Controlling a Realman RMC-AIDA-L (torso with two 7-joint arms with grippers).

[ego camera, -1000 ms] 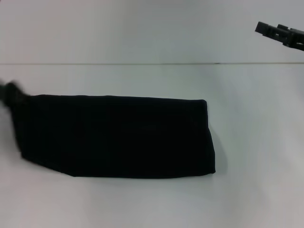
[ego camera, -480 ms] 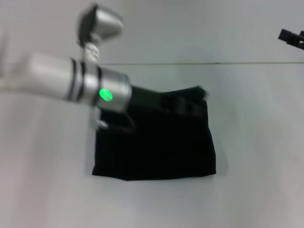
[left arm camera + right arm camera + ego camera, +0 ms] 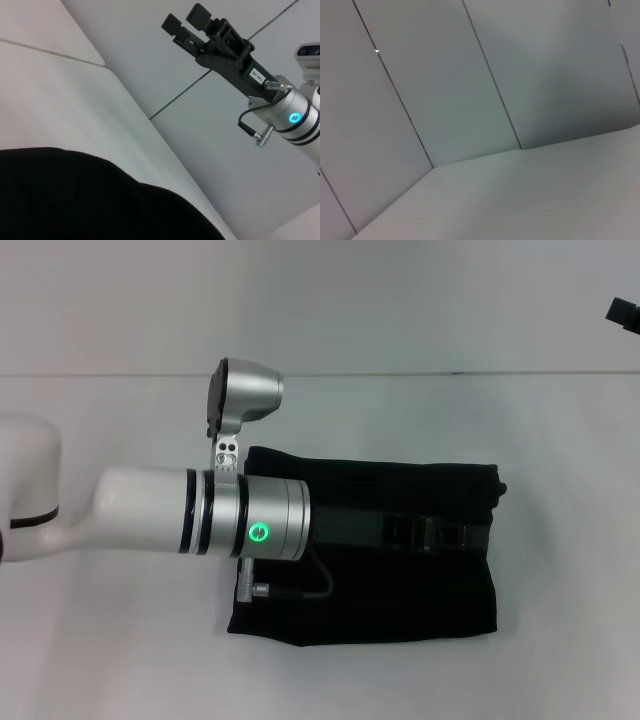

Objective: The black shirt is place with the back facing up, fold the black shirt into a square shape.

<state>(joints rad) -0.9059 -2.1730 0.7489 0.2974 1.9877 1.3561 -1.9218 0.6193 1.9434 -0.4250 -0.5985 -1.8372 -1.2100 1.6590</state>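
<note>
The black shirt (image 3: 380, 600) lies on the white table (image 3: 560, 570), doubled over into a roughly square shape. My left arm reaches from the left across it. My left gripper (image 3: 482, 530) is at the shirt's right edge, dark against the cloth, and holds the folded-over end there. The shirt also fills the bottom of the left wrist view (image 3: 75, 200). My right gripper (image 3: 184, 19) is open and empty, raised at the far right, well away from the shirt. Only its tip shows in the head view (image 3: 625, 312). Small lettering shows on a white label on my right gripper.
The table's back edge (image 3: 450, 373) meets a plain grey wall. The right wrist view shows only the wall panels and bare table (image 3: 545, 200).
My left gripper has swept from the shirt's left end over to its right edge, carrying that end along. The long strip is now half as wide. The right gripper has drawn off to the right.
</note>
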